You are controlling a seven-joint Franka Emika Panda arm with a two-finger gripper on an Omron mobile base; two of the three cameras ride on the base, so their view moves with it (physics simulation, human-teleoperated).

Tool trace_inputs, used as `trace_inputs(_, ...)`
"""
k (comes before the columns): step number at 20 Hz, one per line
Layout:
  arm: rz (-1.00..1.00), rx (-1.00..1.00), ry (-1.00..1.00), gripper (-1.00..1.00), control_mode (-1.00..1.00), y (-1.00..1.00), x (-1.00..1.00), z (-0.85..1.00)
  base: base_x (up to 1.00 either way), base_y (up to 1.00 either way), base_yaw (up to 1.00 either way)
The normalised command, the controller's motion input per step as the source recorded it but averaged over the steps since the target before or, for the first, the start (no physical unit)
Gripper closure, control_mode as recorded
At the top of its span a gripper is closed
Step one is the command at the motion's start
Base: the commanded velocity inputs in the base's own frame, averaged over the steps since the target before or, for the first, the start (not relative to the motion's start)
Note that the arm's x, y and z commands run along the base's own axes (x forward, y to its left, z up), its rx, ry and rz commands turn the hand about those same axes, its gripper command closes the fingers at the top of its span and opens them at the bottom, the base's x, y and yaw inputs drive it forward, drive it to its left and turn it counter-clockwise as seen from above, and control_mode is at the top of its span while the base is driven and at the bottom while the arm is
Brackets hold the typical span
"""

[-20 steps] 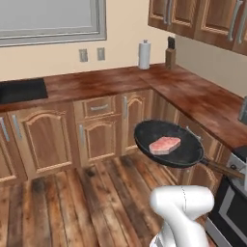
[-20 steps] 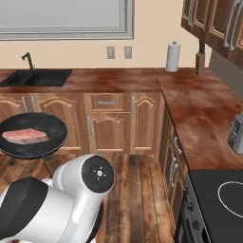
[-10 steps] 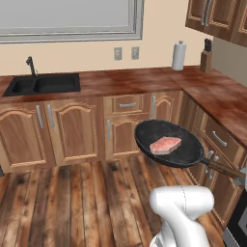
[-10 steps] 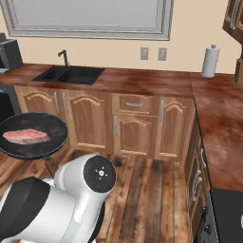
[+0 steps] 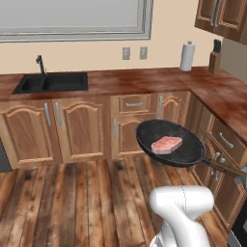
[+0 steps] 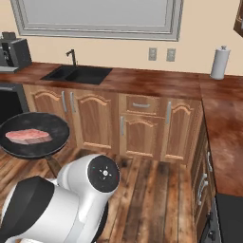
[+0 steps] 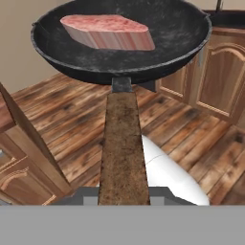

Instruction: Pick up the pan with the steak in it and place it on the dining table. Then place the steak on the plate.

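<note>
The worktop (image 5: 144, 82) with its sink (image 5: 50, 83) runs along the far wall, cabinets below; no dining table or plate is in sight. The pan (image 5: 170, 143) hangs in the air above the wooden floor (image 5: 72, 202), level, carried out ahead of the arm. Its long wooden handle (image 7: 122, 148) runs straight back from the bowl to the pincer (image 7: 123, 194), which is pinching the handle's far end. The steak (image 5: 166, 144) lies flat near the pan's middle. The carry looks under way; judging by this, the base must find the table before any set-down.
</note>
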Motion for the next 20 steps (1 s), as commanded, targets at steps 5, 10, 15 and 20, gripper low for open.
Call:
trace_inputs(5, 0.0, 0.0, 0.0, 1.0, 1.0, 0.0, 0.0, 0.0, 0.1, 0.0, 0.25)
trace_inputs(10, 0.0, 0.0, 0.0, 1.0, 1.0, 0.0, 0.0, 0.0, -0.06, 0.0, 0.5)
trace_inputs(15, 0.0, 0.0, 0.0, 1.0, 1.0, 0.0, 0.0, 0.0, -0.06, 0.0, 0.5)
trace_inputs(20, 0.0, 0.0, 0.0, 1.0, 1.0, 0.0, 0.0, 0.0, -0.07, 0.0, 0.5)
